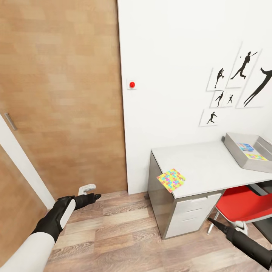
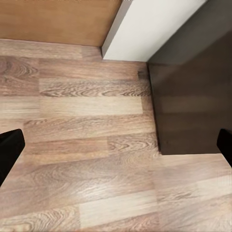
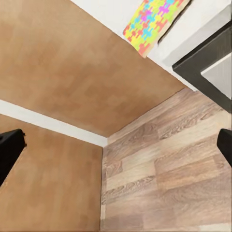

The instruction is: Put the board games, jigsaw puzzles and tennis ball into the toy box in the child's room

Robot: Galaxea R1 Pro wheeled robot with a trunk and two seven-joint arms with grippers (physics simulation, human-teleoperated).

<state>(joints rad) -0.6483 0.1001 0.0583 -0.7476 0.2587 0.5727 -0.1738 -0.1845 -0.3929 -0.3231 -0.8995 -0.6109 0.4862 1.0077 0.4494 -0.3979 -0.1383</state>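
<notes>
A jigsaw puzzle (image 1: 171, 180) of bright interlocking pieces lies on the table (image 1: 206, 166), overhanging its front left corner; the right wrist view shows the same jigsaw puzzle (image 3: 153, 18) from above. At the back right of the white top stands the grey toy box (image 1: 236, 155), holding a blue board game (image 1: 244, 146) and a second jigsaw puzzle (image 1: 256, 156). My left gripper (image 1: 92, 195) hangs open over the floor, left of the table. My right gripper (image 1: 212, 223) is open, low in front of the drawers. Its fingertips (image 3: 9, 150) stand wide apart with nothing between them.
A red chair (image 1: 243, 206) is tucked under the table to the right of the white drawers (image 1: 190, 217). A wooden door (image 1: 60, 94) fills the left, next to a white wall with a red button (image 1: 132, 84). The table's dark grey side (image 2: 193, 101) meets the wood floor (image 2: 87, 159).
</notes>
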